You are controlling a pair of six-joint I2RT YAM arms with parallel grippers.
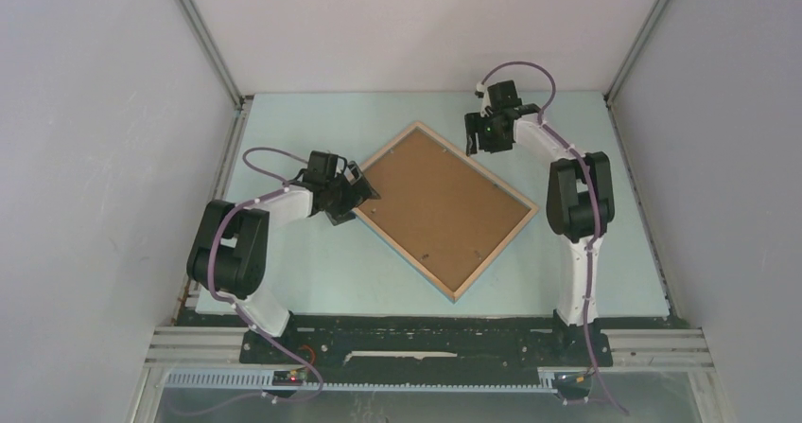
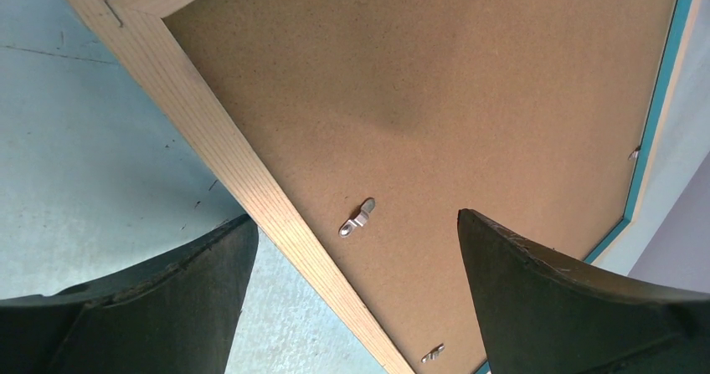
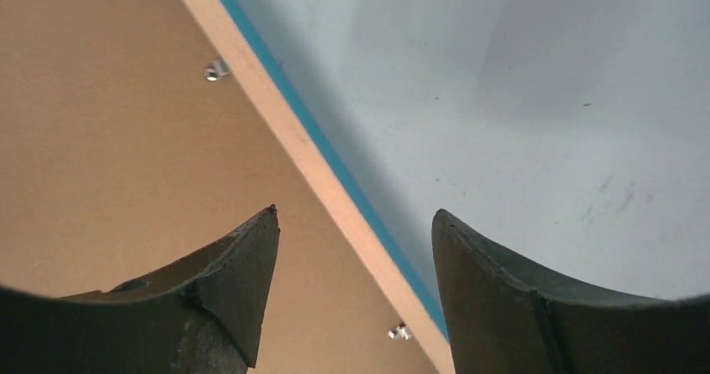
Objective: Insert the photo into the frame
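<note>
— Pale blue-green table [image 1: 312, 281] between grey walls [image 1: 85, 158]. What can't you make out?

— Plenty. The frame [image 2: 224, 148] lies face down in the middle of the table, so its front is hidden. Only a thin teal strip shows along the edges. A brown backing board [image 1: 444, 210] fills it and covers whatever sits beneath. Both wrist views cut the frame off. The small metal clips [image 2: 357, 217] on the board are sharp in the left wrist view and blurred in the right.

— And the arms?

— The left arm [image 1: 232, 253] folds its elbow high on the left and reaches right to the frame's left corner. The left gripper [image 2: 356, 215] is spread wide and grasps nothing. One finger is over the table, the other over the board, with the wooden rim between them. The right arm [image 1: 577, 196] stands up from the near right, bends, and reaches far and left. The right gripper [image 3: 355, 213] points down over the far right edge, fingers apart and empty. I can't tell whether either gripper touches the frame.

— Which way does it lie?

— Turned like a diamond, with one corner toward the far wall and one toward the arm bases. The long sides run from far left to near right.
</note>
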